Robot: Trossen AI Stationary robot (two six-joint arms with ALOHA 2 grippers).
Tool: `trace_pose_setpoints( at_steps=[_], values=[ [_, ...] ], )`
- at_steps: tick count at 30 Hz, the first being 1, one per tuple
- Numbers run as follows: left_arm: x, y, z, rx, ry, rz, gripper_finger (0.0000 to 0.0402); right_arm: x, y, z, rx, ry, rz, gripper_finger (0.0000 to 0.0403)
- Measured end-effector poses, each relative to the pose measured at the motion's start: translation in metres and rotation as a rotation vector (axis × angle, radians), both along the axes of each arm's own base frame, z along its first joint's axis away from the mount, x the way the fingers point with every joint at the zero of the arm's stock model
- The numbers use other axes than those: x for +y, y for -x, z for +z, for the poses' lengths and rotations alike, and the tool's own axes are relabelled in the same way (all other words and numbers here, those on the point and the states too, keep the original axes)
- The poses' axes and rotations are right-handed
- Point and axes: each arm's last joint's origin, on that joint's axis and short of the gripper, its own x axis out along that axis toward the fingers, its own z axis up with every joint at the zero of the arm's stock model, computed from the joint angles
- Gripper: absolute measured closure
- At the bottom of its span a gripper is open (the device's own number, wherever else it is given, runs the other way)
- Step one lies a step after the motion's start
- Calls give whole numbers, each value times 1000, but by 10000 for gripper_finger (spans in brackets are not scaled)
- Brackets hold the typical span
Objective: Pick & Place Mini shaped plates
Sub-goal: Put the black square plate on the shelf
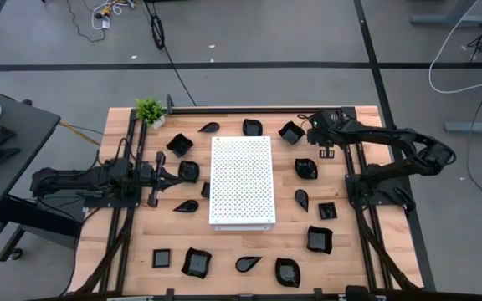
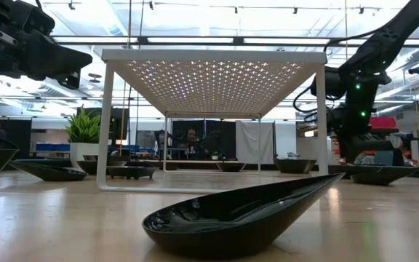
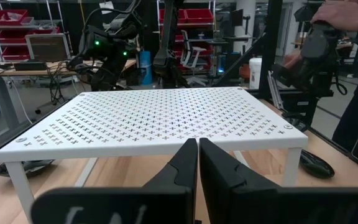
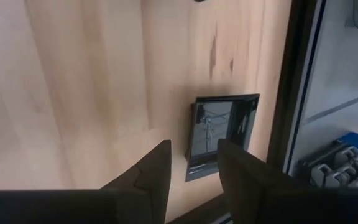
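Note:
Several mini shaped plates, glossy black, lie scattered on the wooden table (image 1: 132, 242) around a white perforated board (image 1: 241, 181). One small square plate (image 4: 219, 140) lies flat beside the dark rail of the table's far edge. My right gripper (image 4: 193, 155) hangs open above it, tilted down, with the plate showing in the gap past its fingertips. In the high view this gripper (image 1: 312, 124) is at the far right and covers that plate. My left gripper (image 3: 198, 162) waits shut and level at the board's left side (image 1: 178, 176).
A small green plant (image 1: 150, 110) stands at the far left corner. A teardrop plate (image 2: 242, 215) lies near the front edge. Black rails run along the table's sides (image 1: 351, 217). A person's hand (image 3: 344, 14) shows beyond the table in the left wrist view.

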Motion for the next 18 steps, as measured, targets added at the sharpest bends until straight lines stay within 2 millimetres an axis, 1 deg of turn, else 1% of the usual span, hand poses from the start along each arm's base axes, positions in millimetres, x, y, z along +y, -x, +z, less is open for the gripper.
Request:
trace_pose_setpoints(
  at_steps=[18],
  values=[
    [0,0,0,1,0,0,381,-4,0,-2,11,7,49,270]
  ],
)
